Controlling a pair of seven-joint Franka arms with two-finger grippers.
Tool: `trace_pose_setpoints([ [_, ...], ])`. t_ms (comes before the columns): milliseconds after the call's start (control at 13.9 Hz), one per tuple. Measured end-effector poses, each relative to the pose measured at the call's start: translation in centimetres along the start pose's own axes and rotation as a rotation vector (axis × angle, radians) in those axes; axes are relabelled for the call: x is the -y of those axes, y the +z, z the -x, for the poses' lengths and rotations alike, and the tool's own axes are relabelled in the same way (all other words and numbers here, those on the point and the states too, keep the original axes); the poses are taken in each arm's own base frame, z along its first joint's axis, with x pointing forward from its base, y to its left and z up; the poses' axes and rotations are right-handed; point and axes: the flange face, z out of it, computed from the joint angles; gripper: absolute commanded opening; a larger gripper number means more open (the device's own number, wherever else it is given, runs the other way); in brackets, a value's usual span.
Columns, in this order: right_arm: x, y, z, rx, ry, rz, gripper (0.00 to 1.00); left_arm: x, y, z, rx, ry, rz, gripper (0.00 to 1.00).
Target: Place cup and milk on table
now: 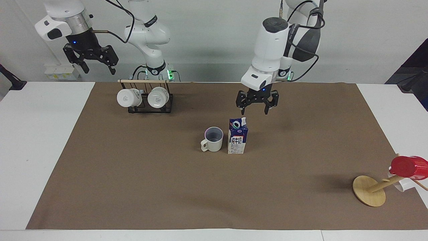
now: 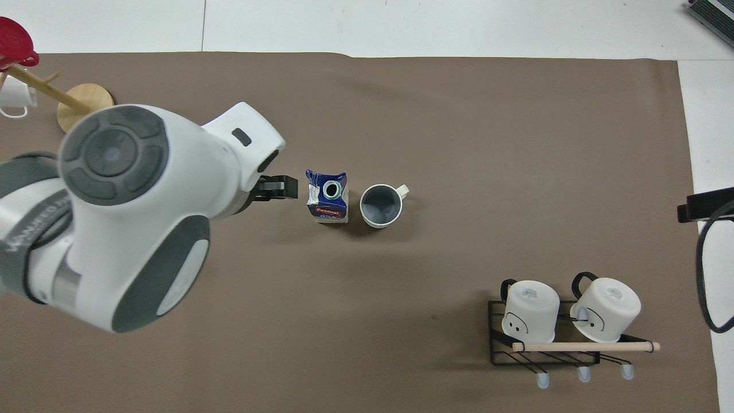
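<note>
The cup (image 1: 213,139), a cream mug with a grey inside, stands upright on the brown mat (image 1: 133,174) of the table. It also shows in the overhead view (image 2: 381,205). The milk (image 1: 237,136), a blue-and-white carton (image 2: 328,196), stands upright right beside it toward the left arm's end. My left gripper (image 1: 256,107) is open and empty, raised in the air above the mat, apart from the carton. My right gripper (image 1: 97,66) is open and empty, held high above the mug rack's end of the table; that arm waits.
A black wire rack (image 1: 149,97) with two white mugs stands near the right arm's base (image 2: 559,330). An upright wooden stand (image 1: 369,190) with a red cup (image 1: 408,166) stands at the left arm's end.
</note>
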Motion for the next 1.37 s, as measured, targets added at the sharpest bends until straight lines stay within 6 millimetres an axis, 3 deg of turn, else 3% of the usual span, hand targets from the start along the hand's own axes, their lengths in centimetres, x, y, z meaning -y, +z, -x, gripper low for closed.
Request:
trace_pose_setpoints([
  [504, 0.0, 0.0, 0.0, 0.0, 0.0, 0.0, 1.0, 11.6, -3.3, -1.0, 0.025, 0.081, 0.016, 1.0],
  [791, 0.0, 0.0, 0.0, 0.0, 0.0, 0.0, 1.0, 18.4, -7.5, -1.2, 0.018, 0.135, 0.034, 1.0],
  [1151, 0.0, 0.0, 0.0, 0.0, 0.0, 0.0, 1.0, 21.2, -10.2, -1.3, 0.02, 0.111, 0.029, 1.0],
  [1367, 0.0, 0.0, 0.0, 0.0, 0.0, 0.0, 1.0, 21.8, -10.5, -1.7, 0.026, 0.102, 0.028, 1.0],
])
